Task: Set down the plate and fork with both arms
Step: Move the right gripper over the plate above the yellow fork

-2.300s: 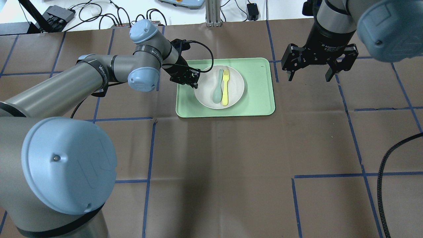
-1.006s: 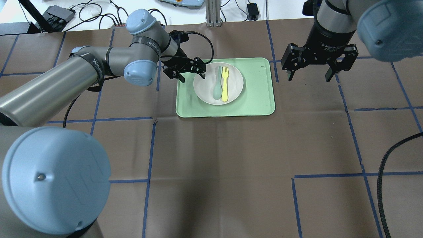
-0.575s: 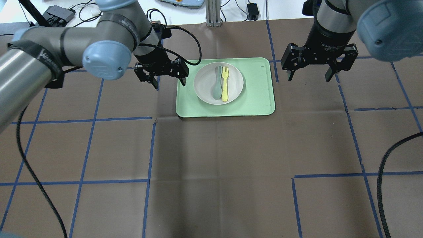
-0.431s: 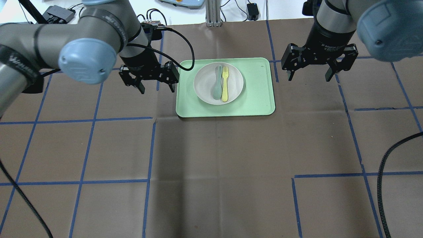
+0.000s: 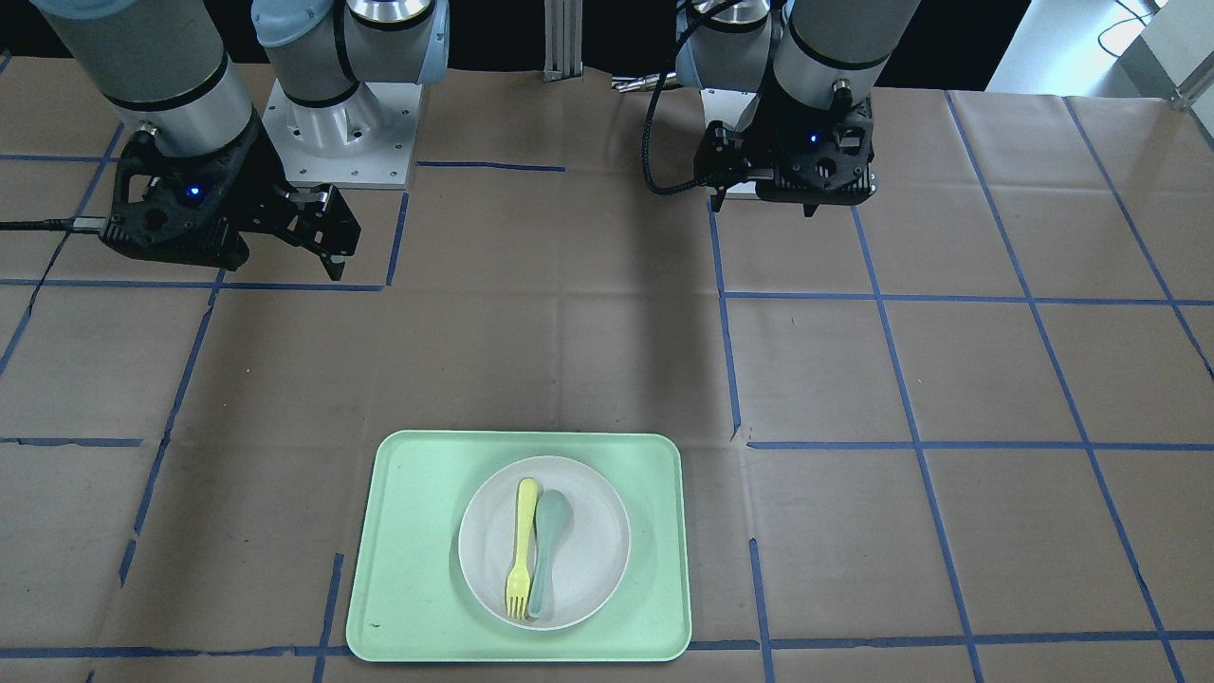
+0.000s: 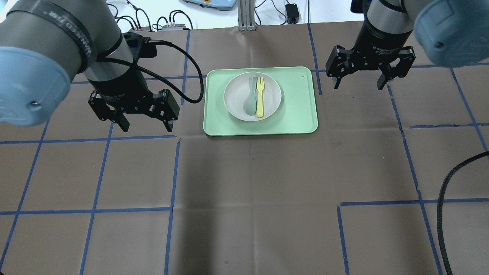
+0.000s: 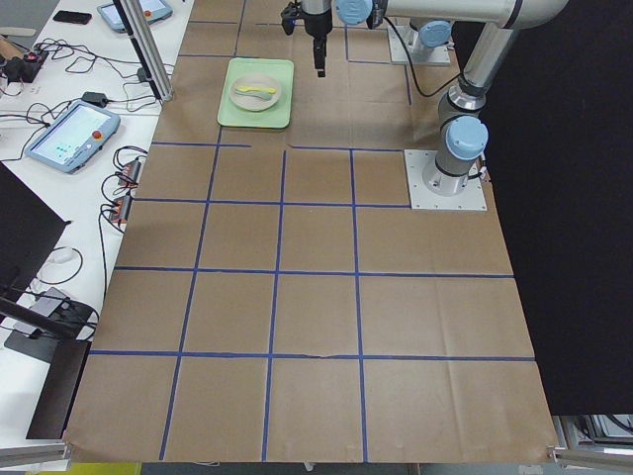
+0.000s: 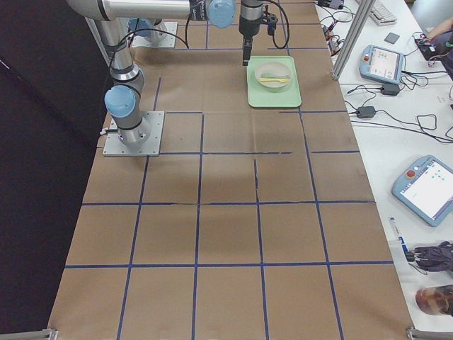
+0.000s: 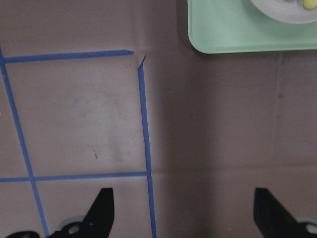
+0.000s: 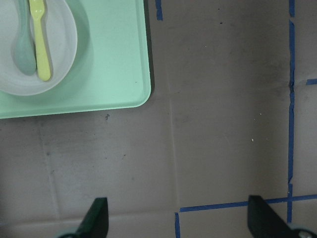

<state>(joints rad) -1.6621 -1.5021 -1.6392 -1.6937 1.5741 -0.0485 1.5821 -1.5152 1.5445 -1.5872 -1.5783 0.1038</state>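
Hovering wide open with nothing in it, the left gripper [image 6: 146, 126] sits over bare paper [image 6: 248, 191] off the tray's [image 6: 296, 112] short edge on the robot's left, roughly level with the tray's near corner and well clear of it. Its wrist cam just catches that corner up in the frame, with a blue tape line [image 9: 144, 109] running under the spread fingers. A black cable [image 6: 193, 82] loops from that wrist toward the tray without reaching it. The right gripper [image 6: 358, 85] is off the opposite short edge, closer to the tray's far corner, also spread wide and empty, over paper and not touching anything. So neither one is holding stuff right now. The plate [image 6: 233, 95] is flat on the tray, a bit toward the left-arm side and nearer the far edge than the near one. The fork [image 6: 260, 97] lies on the plate with tines pointing at the tray's far edge and its handle end out by the plate's near rim. Right beside it, on the left-arm side, is the spoon [image 6: 250, 104], flipped the other way with its bowl toward the near edge. Can't tell if the two actually touch, but they're snug.
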